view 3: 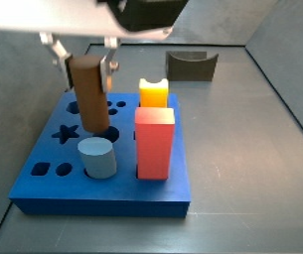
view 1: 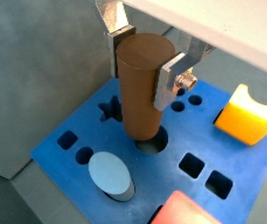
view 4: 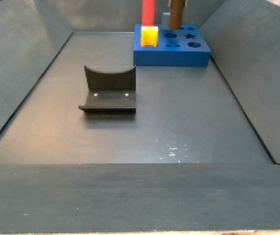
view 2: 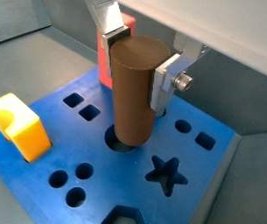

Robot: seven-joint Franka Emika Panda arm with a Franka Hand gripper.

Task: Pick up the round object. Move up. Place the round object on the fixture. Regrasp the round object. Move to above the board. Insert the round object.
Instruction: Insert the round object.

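My gripper (view 1: 145, 63) is shut on the round object (view 1: 142, 83), a brown cylinder held upright near its top. Both wrist views show it, with the gripper (view 2: 142, 61) around the round object (view 2: 136, 87). Its lower end hangs in the air above the blue board, near a round hole (view 1: 154, 143). In a side view the gripper (view 3: 84, 60) holds the cylinder (view 3: 87, 94) over the board (view 3: 100, 193). The dark fixture (view 3: 191, 64) stands empty behind the board and also shows in a side view (view 4: 109, 89).
On the board stand a tall red block (view 3: 154, 144), a yellow notched block (view 3: 154, 92) and a light-blue cylinder (view 3: 96, 157). A star hole (view 2: 165, 172) and several small holes lie around the peg. Grey bin walls enclose the floor (view 4: 167, 138).
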